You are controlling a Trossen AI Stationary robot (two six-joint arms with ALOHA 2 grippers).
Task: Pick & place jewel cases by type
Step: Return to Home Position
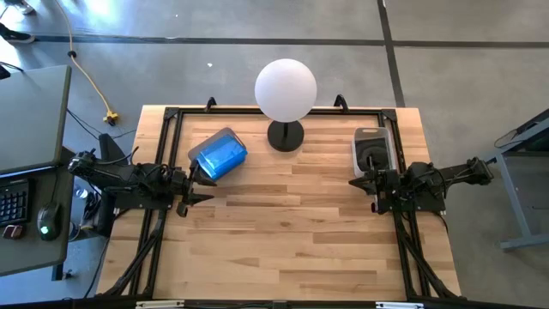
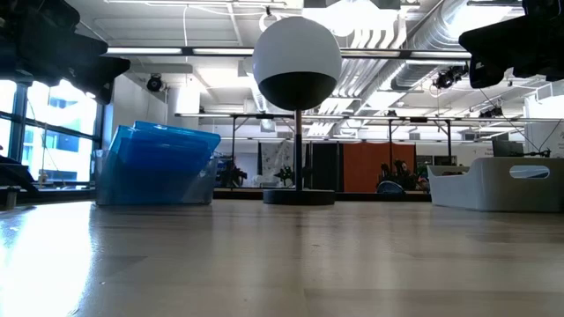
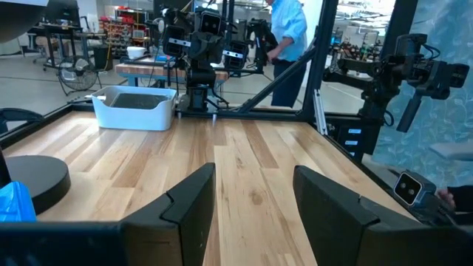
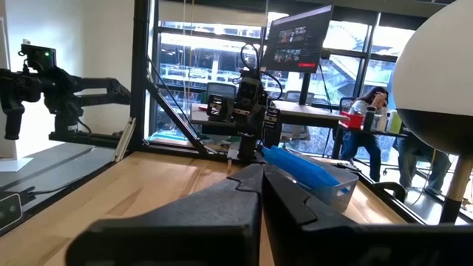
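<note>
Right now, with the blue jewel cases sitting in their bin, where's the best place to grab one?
I'd pinch the exposed upper edge of the blue jewel cases, where they lean up past the rim of the bin, coming down from above and closing across the thin faces. The left gripper, open, waits nearest.

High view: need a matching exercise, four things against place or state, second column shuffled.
Things:
1. blue jewel cases
2. white globe lamp
3. left gripper
4. right gripper

Place or state:
A. fingers shut
B. back middle of the table
C. fingers apart
D. left half of the table, just ahead of the left arm

Pairs: 1-D, 2-B, 3-C, 4-A
</note>
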